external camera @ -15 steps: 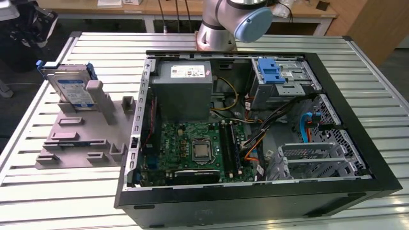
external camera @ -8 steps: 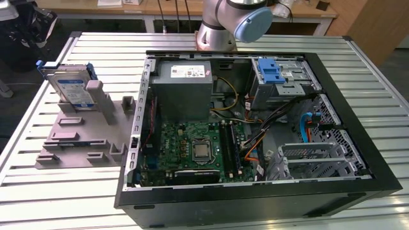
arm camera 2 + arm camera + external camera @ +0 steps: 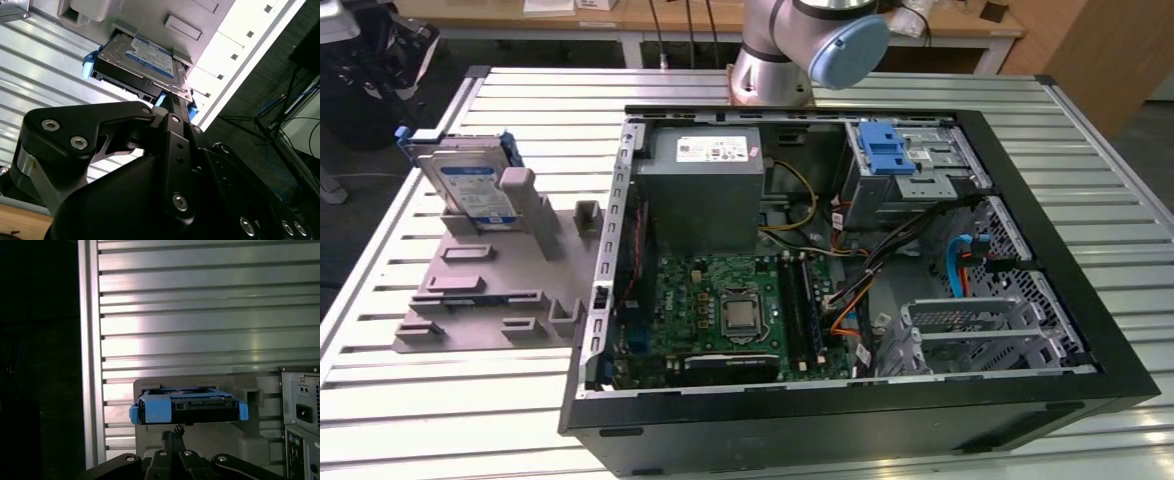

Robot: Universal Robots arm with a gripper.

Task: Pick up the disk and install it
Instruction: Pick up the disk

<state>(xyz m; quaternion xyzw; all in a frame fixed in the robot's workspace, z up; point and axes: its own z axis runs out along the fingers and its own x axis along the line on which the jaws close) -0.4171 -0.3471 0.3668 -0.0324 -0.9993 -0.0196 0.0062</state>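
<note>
First wrist view, disk [image 3: 189,409] standing in grey holder [image 3: 252,396], fingers [image 3: 172,437] together, just beside its edge

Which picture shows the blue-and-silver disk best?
The second wrist view: the disk is close, its label and blue rails plain. The exterior view shows it standing in the grey holder; the first wrist view, edge-on.

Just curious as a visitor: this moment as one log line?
disk: standing in grey holder | gripper: near disk | computer case: open
</note>
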